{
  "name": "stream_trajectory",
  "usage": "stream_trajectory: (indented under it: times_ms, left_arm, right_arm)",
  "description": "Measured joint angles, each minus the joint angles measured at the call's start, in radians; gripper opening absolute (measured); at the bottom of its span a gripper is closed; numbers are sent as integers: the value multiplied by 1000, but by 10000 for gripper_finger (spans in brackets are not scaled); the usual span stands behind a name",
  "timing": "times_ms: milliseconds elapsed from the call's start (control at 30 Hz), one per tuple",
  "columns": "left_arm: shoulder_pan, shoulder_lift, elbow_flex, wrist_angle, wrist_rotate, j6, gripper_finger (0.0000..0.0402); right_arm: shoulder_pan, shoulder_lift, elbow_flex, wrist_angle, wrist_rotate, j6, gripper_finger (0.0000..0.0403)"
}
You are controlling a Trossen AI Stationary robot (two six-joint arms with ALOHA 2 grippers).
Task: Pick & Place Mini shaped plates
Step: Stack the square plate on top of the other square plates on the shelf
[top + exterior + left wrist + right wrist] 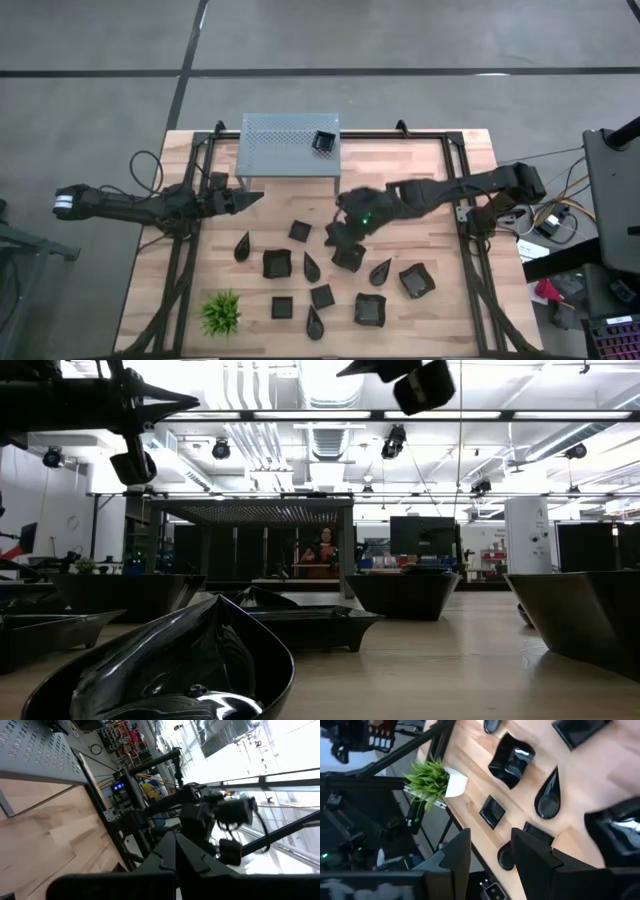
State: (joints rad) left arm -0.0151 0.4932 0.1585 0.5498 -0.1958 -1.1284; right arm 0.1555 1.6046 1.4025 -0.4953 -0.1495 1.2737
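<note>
Mini shaped plates (pixel 277 263) scattered on table (pixel 420 190), right gripper (pixel 340 232) parted, empty, above them, left gripper (pixel 255 198) closed, empty

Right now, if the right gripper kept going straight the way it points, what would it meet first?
Probably a square plate: the right gripper hangs part open high above the table, pointing down toward the table's front. From its wrist view, exact height above the dishes is unclear, so a teardrop plate might come first.

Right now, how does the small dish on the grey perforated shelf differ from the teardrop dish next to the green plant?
The dish on the shelf is square with a raised rim and sits on the grey perforated shelf. The teardrop dish is pointed and narrow and lies on the wooden table. Both are small, black and glossy.
</note>
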Motion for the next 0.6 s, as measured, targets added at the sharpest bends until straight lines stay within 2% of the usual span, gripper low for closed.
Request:
stream_trajectory:
  times_ms: [400, 600]
  left_arm:
    - [-1, 0, 0, 10, 90, -26, 0]
    - [-1, -5, 0, 17, 191, -40, 0]
  right_arm:
    - [177, 101, -2, 2, 182, 199, 120]
    - [236, 195, -2, 5, 187, 345, 125]
